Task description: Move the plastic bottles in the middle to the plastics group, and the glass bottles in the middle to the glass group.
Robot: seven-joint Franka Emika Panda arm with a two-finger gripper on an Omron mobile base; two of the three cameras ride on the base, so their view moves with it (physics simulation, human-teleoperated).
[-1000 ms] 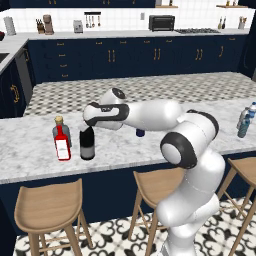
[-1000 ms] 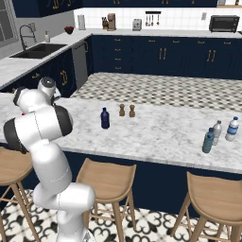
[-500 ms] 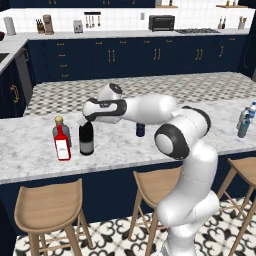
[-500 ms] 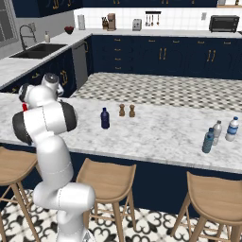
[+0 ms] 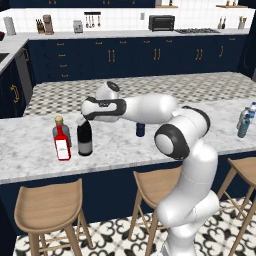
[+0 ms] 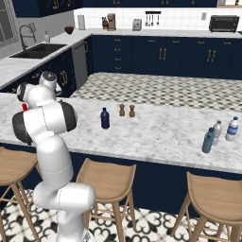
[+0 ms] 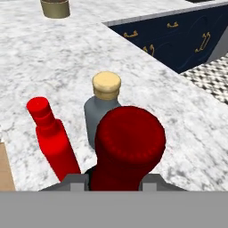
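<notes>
My gripper (image 5: 83,119) is shut on the red capped neck of the tall dark wine bottle (image 5: 84,142), which stands upright at the left end of the marble counter (image 5: 30,155). Just left of it are the red flat bottle (image 5: 62,145) and the squat clear-grey bottle (image 5: 58,128) with a tan stopper. In the hand view the red cap (image 7: 129,144) sits between my fingers (image 7: 74,181), with the red bottle (image 7: 52,141) and squat bottle (image 7: 100,111) close behind it. The navy plastic bottle (image 5: 140,130) (image 6: 105,118) stands mid-counter. The plastics group (image 5: 245,120) (image 6: 217,134) is at the far right end.
Two small brown shakers (image 6: 127,110) stand behind the navy bottle. Wooden stools (image 5: 47,207) line the near side of the counter. A round tan container (image 7: 55,7) sits farther along the marble. Dark cabinets (image 5: 125,60) lie across the tiled aisle.
The wine bottle has barely shifted beside the red bottle while the arm's upper links swung. The gripper has stayed shut on its neck.
</notes>
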